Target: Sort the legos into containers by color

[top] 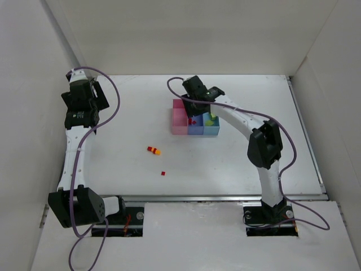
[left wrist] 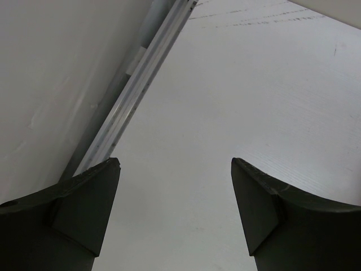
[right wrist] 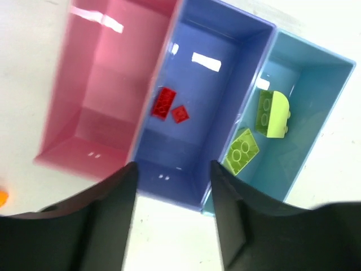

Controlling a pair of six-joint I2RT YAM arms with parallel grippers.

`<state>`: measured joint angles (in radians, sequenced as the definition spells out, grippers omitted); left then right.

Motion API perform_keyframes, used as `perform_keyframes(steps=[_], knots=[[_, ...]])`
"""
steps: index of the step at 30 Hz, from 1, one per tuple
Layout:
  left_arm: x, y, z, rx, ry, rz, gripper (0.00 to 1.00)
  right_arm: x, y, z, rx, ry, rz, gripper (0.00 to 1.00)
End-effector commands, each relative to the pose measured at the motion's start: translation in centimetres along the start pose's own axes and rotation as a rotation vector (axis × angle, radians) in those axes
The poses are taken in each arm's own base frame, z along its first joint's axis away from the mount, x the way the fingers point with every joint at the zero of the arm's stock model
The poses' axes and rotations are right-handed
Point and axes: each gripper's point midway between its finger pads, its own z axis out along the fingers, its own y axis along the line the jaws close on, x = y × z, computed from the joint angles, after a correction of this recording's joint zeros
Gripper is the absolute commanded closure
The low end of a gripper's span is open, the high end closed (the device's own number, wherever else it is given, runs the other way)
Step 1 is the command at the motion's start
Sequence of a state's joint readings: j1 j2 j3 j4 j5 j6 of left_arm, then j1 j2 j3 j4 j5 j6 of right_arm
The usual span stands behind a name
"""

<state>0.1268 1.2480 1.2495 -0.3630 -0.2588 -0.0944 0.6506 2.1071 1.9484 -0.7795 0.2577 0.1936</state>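
Right fingers [right wrist: 107,214], released and holding nothing, hover over the blue bin [right wrist: 214,73], which contains two red bricks [right wrist: 163,103]. Cyan bin [right wrist: 316,84], at three o'clock, contains two yellow-green bricks [right wrist: 273,113]; pink bin [right wrist: 107,84] at nine. Loose legos [top: 153,150] lie on open desk [top: 214,169], seven o'clock of the bins. Left fingers [left wrist: 84,209] released, arm extended along the desk's nine o'clock edge.

On the white bench [top: 237,169] stand joined rectangular plastic bins [top: 180,129]: pink bin [right wrist: 107,96] left, blue bin [right wrist: 217,101] between, light cyan bin [right wrist: 316,84] right. Two red bricks [right wrist: 163,103] lie in the middle one, two yellow-green bricks [right wrist: 273,113] in the right. Nearer and leftward (on the bench itself) lie an orange-and-red brick pair [top: 153,150] and a tiny red brick [top: 163,173].
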Motion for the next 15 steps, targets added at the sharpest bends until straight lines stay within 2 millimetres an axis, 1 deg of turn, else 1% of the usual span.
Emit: perform_keyframes(steps=[1,2,3,4,5,6,7,9,10,11,12,13,14,15], knots=[[-1.2,0.5,-0.3,-0.019,-0.045,-0.016,0.22,-1.7,4.5,-6.7,-0.088,-0.123,-0.101,0.39],[-1.2,0.5,-0.3,-0.019,-0.045,-0.016,0.22,-1.0,6.0,-7.4,-0.126,-0.122,-0.133,0.35],[-1.2,0.5,-0.3,-0.019,-0.045,-0.016,0.22,-0.7,7.3,-8.7,-0.167,-0.143,-0.158,0.29],[-1.2,0.5,-0.3,-0.019,-0.045,-0.016,0.22,0.8,10.0,-9.7,-0.235,-0.134,-0.202,0.22],[-1.2,0.5,-0.3,-0.019,-0.045,-0.016,0.22,3.0,11.1,-9.3,-0.259,-0.091,-0.221,0.14],[-1.2,0.5,-0.3,-0.019,-0.045,-0.016,0.22,4.2,12.2,-9.7,-0.287,-0.068,-0.200,0.00],[-1.2,0.5,-0.3,-0.019,-0.045,-0.016,0.22,6.3,14.0,-9.7,-0.329,-0.031,-0.212,0.00],[-1.2,0.5,-0.3,-0.019,-0.045,-0.016,0.22,8.4,15.5,-9.7,-0.357,0.000,-0.218,0.00],[-1.2,0.5,-0.3,-0.019,-0.045,-0.016,0.22,10.1,17.3,-9.7,-0.390,0.005,-0.252,0.02],[-0.8,0.5,-0.1,-0.021,-0.036,-0.013,0.22,10.4,18.3,-9.9,-0.407,-0.003,-0.266,0.02],[-0.8,0.5,-0.1,-0.021,-0.036,-0.013,0.22,11.9,19.0,-9.5,-0.413,0.013,-0.310,0.04],[-0.8,0.5,-0.1,-0.021,-0.036,-0.013,0.22,13.6,19.9,-8.6,-0.413,0.043,-0.373,0.04],[-0.8,0.3,-0.1,-0.009,-0.034,-0.013,0.22,15.0,20.2,-8.0,-0.390,0.068,-0.415,0.06],[-0.8,0.3,-0.1,-0.009,-0.034,-0.013,0.22,16.3,21.4,-8.1,-0.402,0.084,-0.464,0.09]])
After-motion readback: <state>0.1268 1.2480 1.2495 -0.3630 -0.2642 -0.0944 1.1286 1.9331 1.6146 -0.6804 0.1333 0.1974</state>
